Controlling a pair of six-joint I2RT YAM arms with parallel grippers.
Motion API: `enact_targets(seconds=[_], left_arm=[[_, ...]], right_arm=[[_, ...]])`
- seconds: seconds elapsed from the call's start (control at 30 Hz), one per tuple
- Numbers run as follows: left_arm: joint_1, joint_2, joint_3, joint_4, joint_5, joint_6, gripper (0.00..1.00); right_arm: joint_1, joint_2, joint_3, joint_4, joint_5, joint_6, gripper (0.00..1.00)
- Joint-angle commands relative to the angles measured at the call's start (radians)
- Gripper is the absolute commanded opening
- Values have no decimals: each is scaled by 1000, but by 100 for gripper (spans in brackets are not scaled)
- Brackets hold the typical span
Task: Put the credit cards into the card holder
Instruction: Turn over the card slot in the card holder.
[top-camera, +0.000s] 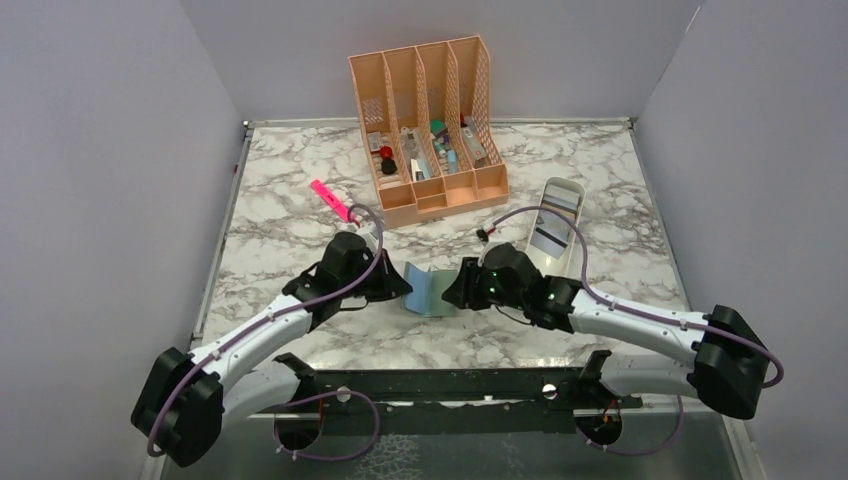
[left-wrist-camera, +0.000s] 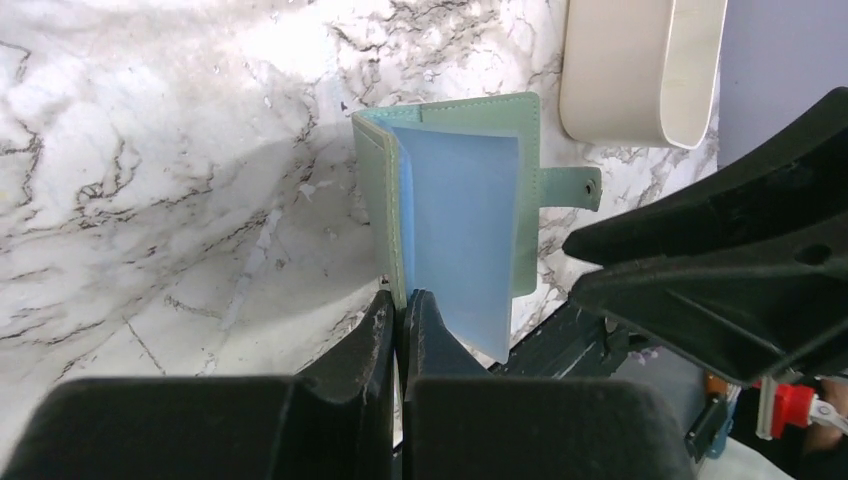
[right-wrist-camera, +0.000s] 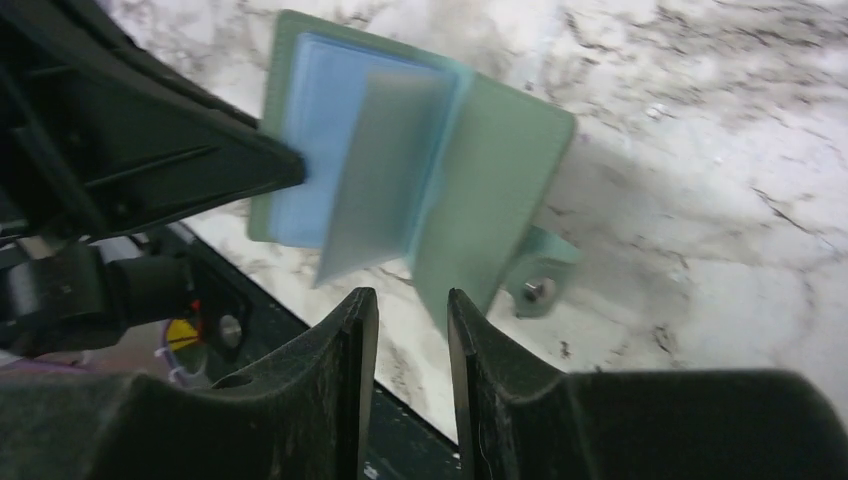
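The card holder (top-camera: 428, 290) is a grey-green bifold with blue inner pockets, held open above the marble between my two grippers. My left gripper (top-camera: 400, 285) is shut on the edge of its left cover, as the left wrist view shows (left-wrist-camera: 398, 300), with the holder (left-wrist-camera: 465, 220) just beyond. My right gripper (right-wrist-camera: 412, 300) is open by a narrow gap. The corner of the holder's right cover (right-wrist-camera: 490, 190), with the snap tab (right-wrist-camera: 540, 285), sits just past its right fingertip. Flat dark and light cards (top-camera: 549, 240) lie in the white tray.
The long white tray (top-camera: 570, 190) lies at the right, also in the left wrist view (left-wrist-camera: 640, 70). A peach slotted organizer (top-camera: 430, 130) with small items stands at the back. A pink highlighter (top-camera: 330, 200) lies left of it. The black base rail (top-camera: 450, 385) runs along the near edge.
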Motion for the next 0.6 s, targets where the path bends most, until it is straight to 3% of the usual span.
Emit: enact_targets(seconds=[0.0,0.23,0.57], left_arm=[[-37,4,66,-125,-106,42,0],[-114,85,96,-137,-179,29,0],[-117,86,53,-78,-143,-32,0]], right_arm=[[-2,15,45,94,-129,-14,37],[-1,141,103,185,-222,5,33],[-1,306,84,161,-91,22,28]])
